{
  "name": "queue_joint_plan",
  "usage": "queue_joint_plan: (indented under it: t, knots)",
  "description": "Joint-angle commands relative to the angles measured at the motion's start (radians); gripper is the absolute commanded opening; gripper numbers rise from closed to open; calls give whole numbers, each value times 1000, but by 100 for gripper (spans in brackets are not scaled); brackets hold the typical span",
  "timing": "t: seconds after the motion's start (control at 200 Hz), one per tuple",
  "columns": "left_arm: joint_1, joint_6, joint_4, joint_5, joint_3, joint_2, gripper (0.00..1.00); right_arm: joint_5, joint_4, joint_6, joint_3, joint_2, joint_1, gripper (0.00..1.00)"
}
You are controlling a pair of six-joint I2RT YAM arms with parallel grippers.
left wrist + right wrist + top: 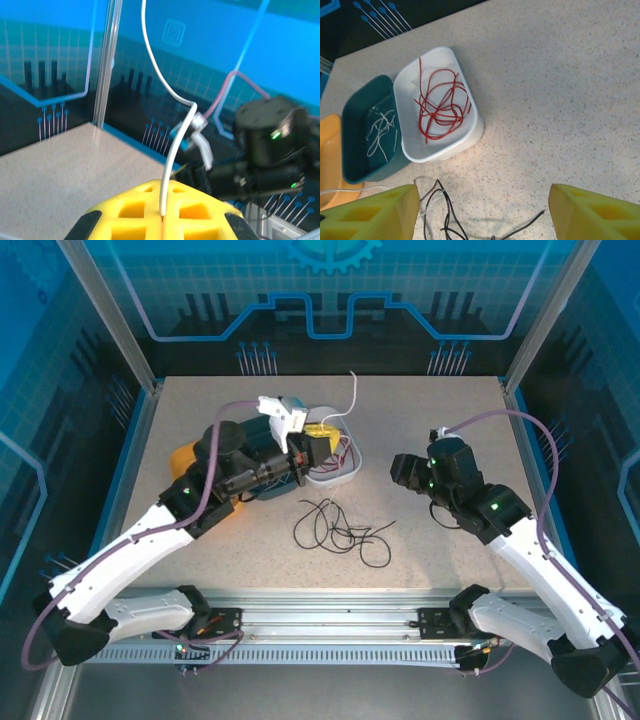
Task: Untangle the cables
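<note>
Speckled matt stone-look table (560,75), glossy white plastic tub (470,135), smooth red cable (436,116)

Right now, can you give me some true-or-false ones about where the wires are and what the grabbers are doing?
1. The red cable lies inside the white tub. True.
2. The black cables are in the teal bin. False: they lie loose on the table; the teal bin holds white strands.
3. The left gripper pinches a white cable that rises up from its fingers. True.
4. The right gripper is shut on a black cable. False: its jaws are wide open and hold nothing.
</note>
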Motion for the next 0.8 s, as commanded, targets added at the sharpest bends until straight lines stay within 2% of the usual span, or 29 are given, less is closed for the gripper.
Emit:
queue_joint_plan:
  t: [0.0,0.32,0.495,0.625,0.69,0.75,0.795]
  knots:
    - [8,56,-22,-31,74,-37,0,-36,41,4,-27,-8,-18,69]
    - [11,122,-55,-81,186,-40,0,-103,87,-8,-45,55,-27,69]
    - [22,175,-98,-174,213,-38,0,-119,83,-18,-38,80,-27,70]
    - [74,180,-126,-194,223,-34,0,-99,70,-21,-36,76,-27,77]
    - [118,171,-144,-193,224,-27,0,-88,69,-25,-39,64,-27,85]
    - [164,162,-155,-189,219,-21,0,-77,65,-25,-44,53,-29,99]
    - [201,152,-155,-176,208,-16,0,-71,62,-26,-45,48,-28,100]
